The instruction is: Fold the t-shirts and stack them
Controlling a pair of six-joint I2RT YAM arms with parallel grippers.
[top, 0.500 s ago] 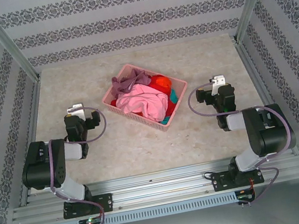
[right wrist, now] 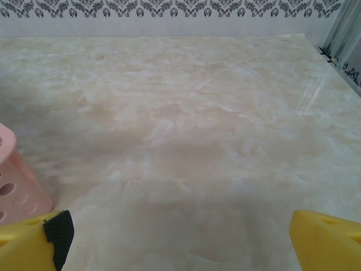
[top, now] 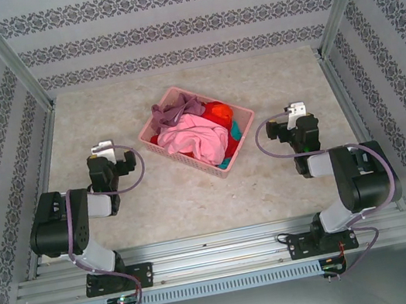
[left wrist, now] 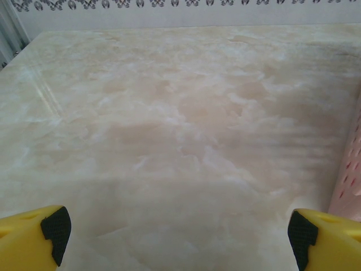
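Marbled tabletop (top: 196, 200) carries a pink basket (top: 180, 158) heaped with t-shirts (top: 199, 138), perhaps four, light pink uppermost; left gripper (left wrist: 177, 231) and right gripper (right wrist: 177, 234) flank it, both spread wide, grasping nothing.

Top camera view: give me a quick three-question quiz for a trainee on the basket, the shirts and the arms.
1. True or false: the light pink t-shirt lies on top of the pile in the basket.
2. The left fingers are: A) open, with bare table ahead; B) shut on a shirt; C) inside the basket.
3. Which shirt colour shows at the basket's far-left end?
Key: 1 true; 2 A; 3 the dusty mauve t-shirt.
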